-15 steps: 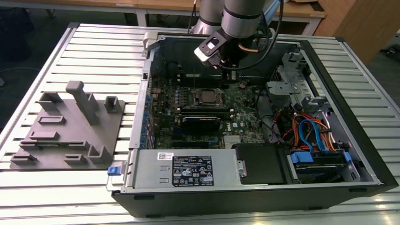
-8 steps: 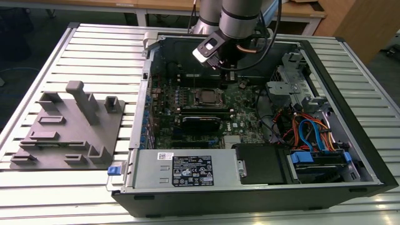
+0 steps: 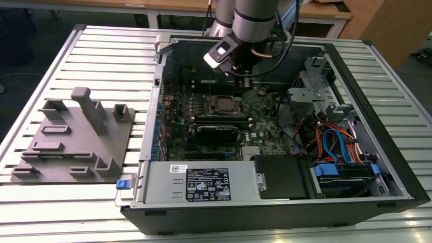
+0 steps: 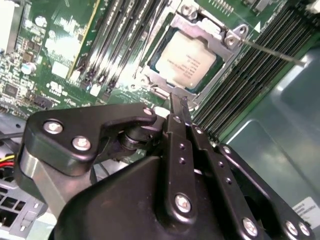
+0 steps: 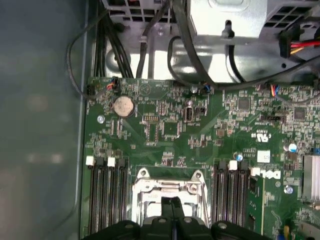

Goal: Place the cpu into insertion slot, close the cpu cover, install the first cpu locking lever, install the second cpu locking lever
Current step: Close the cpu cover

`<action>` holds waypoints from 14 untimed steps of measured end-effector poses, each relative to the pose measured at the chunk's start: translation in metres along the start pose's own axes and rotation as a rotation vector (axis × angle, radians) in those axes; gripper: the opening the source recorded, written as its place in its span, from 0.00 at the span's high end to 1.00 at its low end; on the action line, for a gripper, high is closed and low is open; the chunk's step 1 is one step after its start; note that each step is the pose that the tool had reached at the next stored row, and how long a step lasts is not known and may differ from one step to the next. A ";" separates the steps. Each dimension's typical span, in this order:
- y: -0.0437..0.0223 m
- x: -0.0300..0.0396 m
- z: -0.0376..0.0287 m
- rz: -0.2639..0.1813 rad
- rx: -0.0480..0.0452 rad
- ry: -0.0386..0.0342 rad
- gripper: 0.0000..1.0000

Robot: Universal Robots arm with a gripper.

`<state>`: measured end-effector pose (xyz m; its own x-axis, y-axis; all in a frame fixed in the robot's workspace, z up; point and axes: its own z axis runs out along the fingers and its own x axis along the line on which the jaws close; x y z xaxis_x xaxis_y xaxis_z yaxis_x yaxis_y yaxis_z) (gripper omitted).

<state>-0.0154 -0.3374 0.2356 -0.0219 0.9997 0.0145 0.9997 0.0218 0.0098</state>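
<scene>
The cpu, a square chip with a silver-tan top, lies flat in the insertion slot on the green board. The cpu cover, a metal frame, lies down around the chip's edges. From one corner of the frame a thin locking lever sticks out over the memory slots. My gripper is shut with nothing between its fingers. In both wrist views its tips hover just above the socket's edge, and I cannot tell if they touch it. In the exterior view the gripper hangs over the board just behind the socket.
Long black memory slots flank the socket on both sides. A black module sits in front of it, a power supply at the case front, coloured cables on the exterior view's right. A grey fixture lies on the slatted table.
</scene>
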 end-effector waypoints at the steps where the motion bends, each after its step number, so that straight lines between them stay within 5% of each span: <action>1: -0.0005 0.0000 0.0001 0.000 0.0001 -0.0002 0.90; 14: -0.0014 0.0000 0.0010 0.000 0.0000 -0.0001 0.90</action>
<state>-0.0168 -0.3375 0.2346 -0.0220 0.9997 0.0144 0.9997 0.0219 0.0097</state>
